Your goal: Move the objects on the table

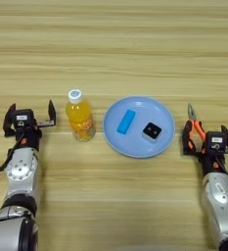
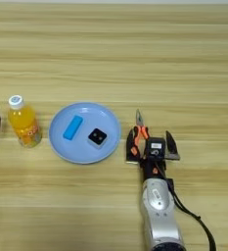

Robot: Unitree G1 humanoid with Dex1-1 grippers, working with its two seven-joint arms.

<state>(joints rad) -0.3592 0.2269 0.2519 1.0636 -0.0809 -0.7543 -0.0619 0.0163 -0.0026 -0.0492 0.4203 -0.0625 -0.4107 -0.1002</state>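
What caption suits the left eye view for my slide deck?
Open left gripper beside a juice bottle; blue plate holding a cube and blue block; open right gripper at pliers.

even soft light, faint shadows, slightly blurry, no glare

Looks like a lab/test bench, prob. a robot demo setup: bare light-wood tabletop (image 1: pixel 135 44) fills the view, w/ a few unrelated props laid out, i.e. drink bottle (image 1: pixel 80 115), blue plate (image 1: pixel 164 139), pliers (image 2: pixel 141 131). No walls or furniture visible.
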